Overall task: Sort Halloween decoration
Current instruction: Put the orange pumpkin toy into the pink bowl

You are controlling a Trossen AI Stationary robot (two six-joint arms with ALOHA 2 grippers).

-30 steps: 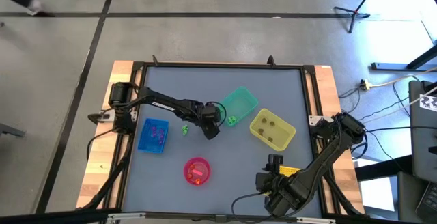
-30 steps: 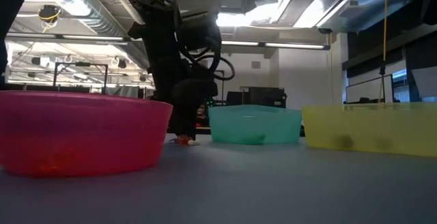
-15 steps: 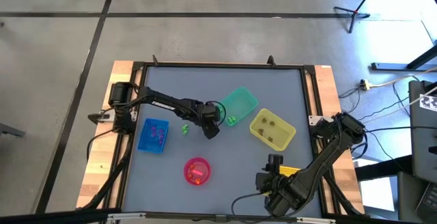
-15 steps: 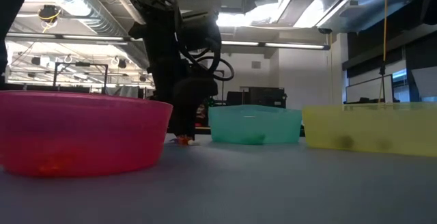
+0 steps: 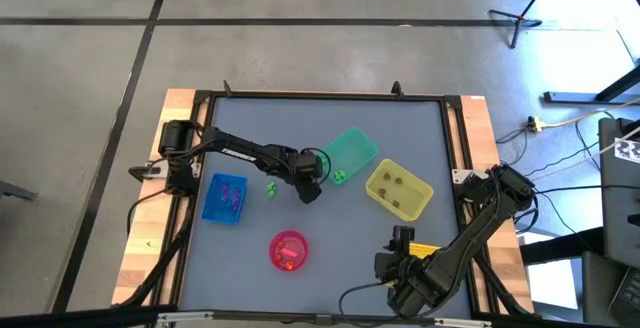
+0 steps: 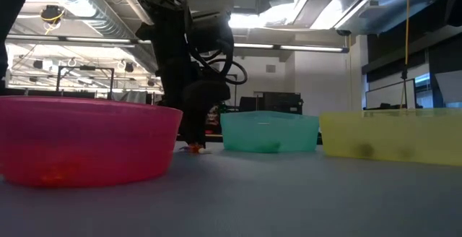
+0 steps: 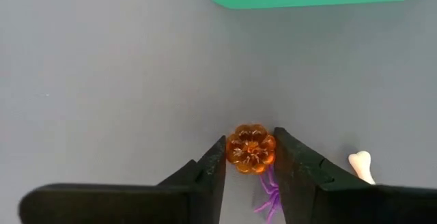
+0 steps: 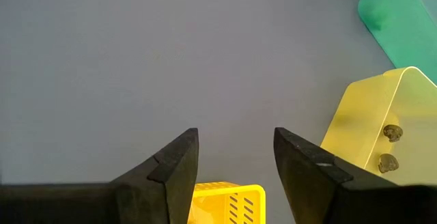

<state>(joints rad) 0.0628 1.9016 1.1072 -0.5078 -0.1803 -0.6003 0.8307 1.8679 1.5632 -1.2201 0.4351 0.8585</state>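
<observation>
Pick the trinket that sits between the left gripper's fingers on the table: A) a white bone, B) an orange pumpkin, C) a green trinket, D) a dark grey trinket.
B: in the left wrist view the orange pumpkin sits between the fingers of the left gripper, while the white bone lies off to one side and a purple trinket lies just behind the pumpkin.

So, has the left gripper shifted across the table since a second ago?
No. In the high view the left gripper sits at the same spot beside the green bin, down over an orange pumpkin trinket.

No text, label, brand, number or sign can be read here except the brand name TROSSEN on the left arm.
</observation>
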